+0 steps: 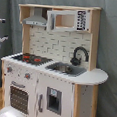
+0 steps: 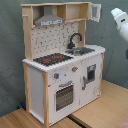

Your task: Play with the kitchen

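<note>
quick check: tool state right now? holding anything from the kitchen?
Tool: open, holding nothing. Only part of the white arm shows in the second exterior view, clear of the kitchen.

Even, soft indoor light in both exterior views. No glare. Faint shadow under the grey hood [image 2: 49, 21]. Both views slightly blurred throughout.

Arm [image 2: 120, 19]: white glossy rounded casing, dark band at joint; rest out of frame.
</note>
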You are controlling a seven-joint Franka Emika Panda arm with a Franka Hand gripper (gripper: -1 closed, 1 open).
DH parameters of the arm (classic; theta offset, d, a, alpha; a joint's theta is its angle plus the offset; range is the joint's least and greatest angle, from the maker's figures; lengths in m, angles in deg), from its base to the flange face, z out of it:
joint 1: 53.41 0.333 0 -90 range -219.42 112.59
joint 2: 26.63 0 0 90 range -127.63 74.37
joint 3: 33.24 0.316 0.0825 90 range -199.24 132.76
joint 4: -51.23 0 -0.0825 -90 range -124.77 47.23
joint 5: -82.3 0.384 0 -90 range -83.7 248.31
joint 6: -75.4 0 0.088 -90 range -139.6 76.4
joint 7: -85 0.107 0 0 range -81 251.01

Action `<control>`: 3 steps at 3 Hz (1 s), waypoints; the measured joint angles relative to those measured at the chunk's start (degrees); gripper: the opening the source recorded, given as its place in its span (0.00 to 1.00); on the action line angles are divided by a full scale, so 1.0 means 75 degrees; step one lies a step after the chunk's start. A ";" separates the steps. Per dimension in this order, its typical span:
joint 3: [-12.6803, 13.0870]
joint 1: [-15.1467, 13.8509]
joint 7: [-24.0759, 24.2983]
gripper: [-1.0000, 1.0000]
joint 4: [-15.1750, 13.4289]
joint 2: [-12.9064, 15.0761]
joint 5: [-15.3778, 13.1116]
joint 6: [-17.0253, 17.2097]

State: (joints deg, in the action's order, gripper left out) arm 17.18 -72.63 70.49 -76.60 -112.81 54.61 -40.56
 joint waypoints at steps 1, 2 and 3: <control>-0.0221 0.0062 0.0613 1.00 -0.0018 0.0002 -0.0256 0.0562; -0.0417 0.0056 0.1304 1.00 -0.0132 0.0032 -0.0437 0.1008; -0.0532 0.0038 0.2001 1.00 -0.0326 0.0097 -0.0534 0.1247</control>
State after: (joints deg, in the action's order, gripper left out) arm 13.19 -72.34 85.50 -79.04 -112.08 50.61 -31.20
